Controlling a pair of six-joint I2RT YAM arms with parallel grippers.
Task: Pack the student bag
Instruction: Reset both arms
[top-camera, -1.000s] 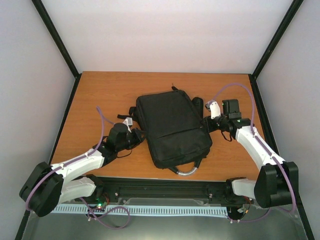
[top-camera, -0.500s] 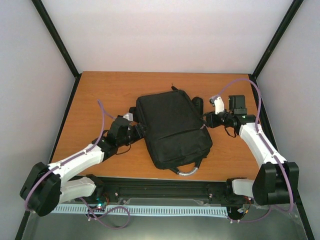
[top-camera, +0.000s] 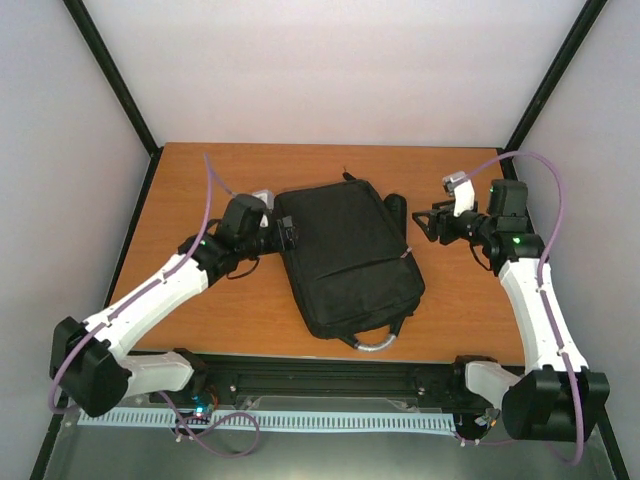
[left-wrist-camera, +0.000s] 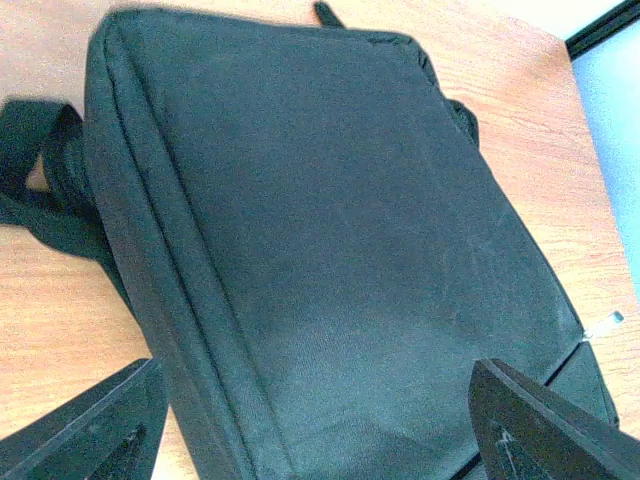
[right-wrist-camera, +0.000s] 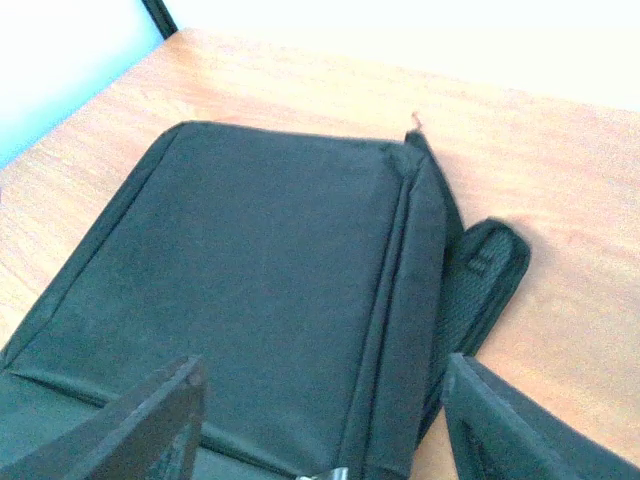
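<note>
A wooden table (top-camera: 200, 180) with an orange-brown top fills the middle of the top view. At 12 o'clock, behind it, stands a plain white back wall (top-camera: 330, 70). The left wall (top-camera: 50, 200) at 9 o'clock and the right wall (top-camera: 600, 220) at 3 o'clock are pale too, with a faint lilac tone. From the far corners of the table one black post (top-camera: 110, 75) rises toward 11 o'clock and a second post (top-camera: 555, 75) toward 1 o'clock. At 6 o'clock a black rail (top-camera: 330, 378) runs along the near edge, with a white slotted strip (top-camera: 330, 422) below it. The light is soft and even, and the shadows are weak.
</note>
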